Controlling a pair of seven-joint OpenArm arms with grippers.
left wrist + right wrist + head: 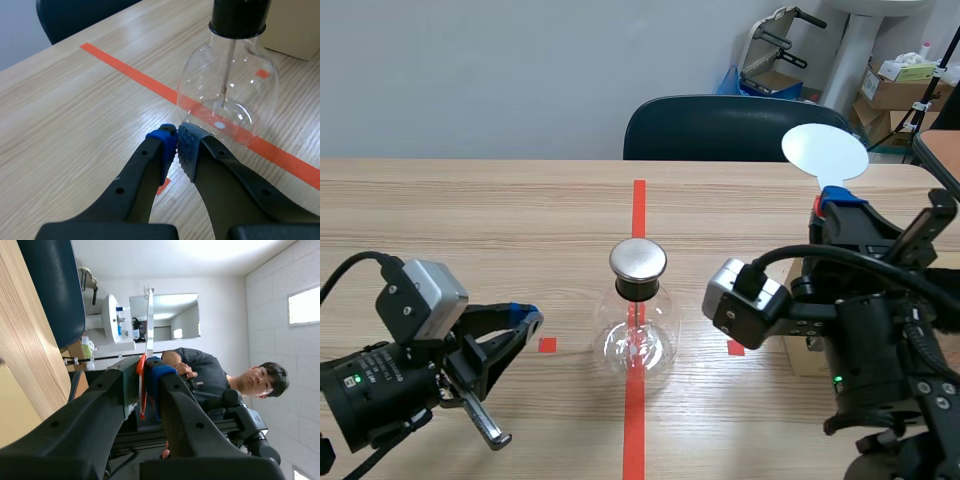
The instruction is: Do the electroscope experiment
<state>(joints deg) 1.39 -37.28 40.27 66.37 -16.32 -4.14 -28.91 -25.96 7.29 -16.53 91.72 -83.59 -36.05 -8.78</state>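
White paddle (825, 152) (handle (142, 390) mostly hidden)

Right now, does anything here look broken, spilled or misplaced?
Nothing stands out. The glass flask stands upright and unbroken, metal cap on top. The right gripper holds a white disc raised; the left gripper is shut beside the flask.

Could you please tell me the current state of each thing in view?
electroscope: upright, capped, untouched.
white paddle: raised, gripped by its handle.
left claw: shut, empty.
right claw: shut on white paddle.
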